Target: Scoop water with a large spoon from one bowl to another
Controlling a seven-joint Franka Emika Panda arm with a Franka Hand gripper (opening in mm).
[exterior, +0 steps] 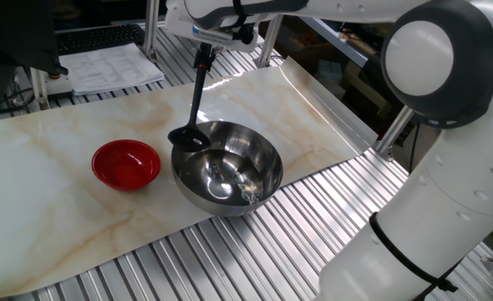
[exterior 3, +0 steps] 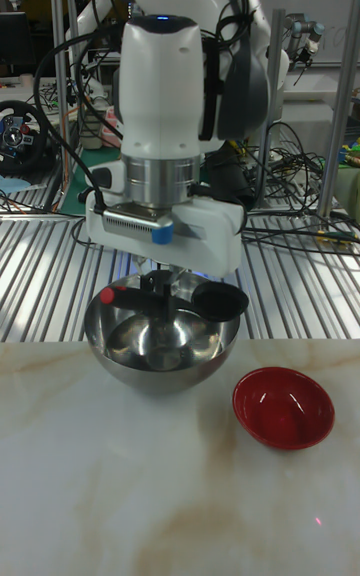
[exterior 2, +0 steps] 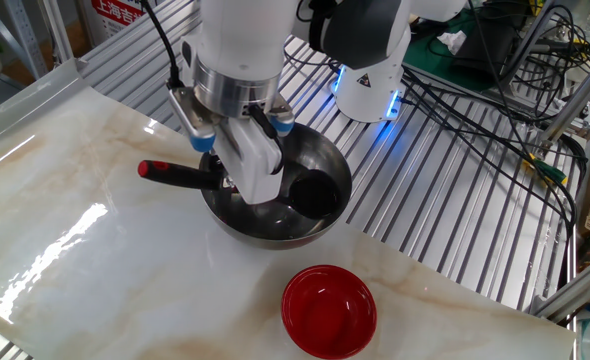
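Observation:
My gripper [exterior: 203,57] is shut on the upper handle of the large spoon [exterior: 195,96], a black ladle. Its cup [exterior: 185,135] hangs level over the steel bowl's rim on the side nearest the red bowl. The steel bowl [exterior: 255,155] holds water [exterior: 230,180], seen as glints at its bottom. The small red bowl [exterior: 126,163] sits apart to the left. In the other fixed view the gripper [exterior 2: 227,178] holds the ladle level, with the cup [exterior 2: 313,190] inside the steel bowl's [exterior 2: 337,160] outline and the red bowl [exterior 2: 329,310] nearer the camera. In the tall view the cup [exterior 3: 220,301] sits above the rim.
Both bowls rest on a marble-patterned mat [exterior: 46,209] over a ribbed metal table [exterior: 255,259]. The mat's far right edge curls upward [exterior: 313,92]. Papers [exterior: 113,67] lie at the back left. Cables and a robot base [exterior 2: 375,80] stand behind the steel bowl.

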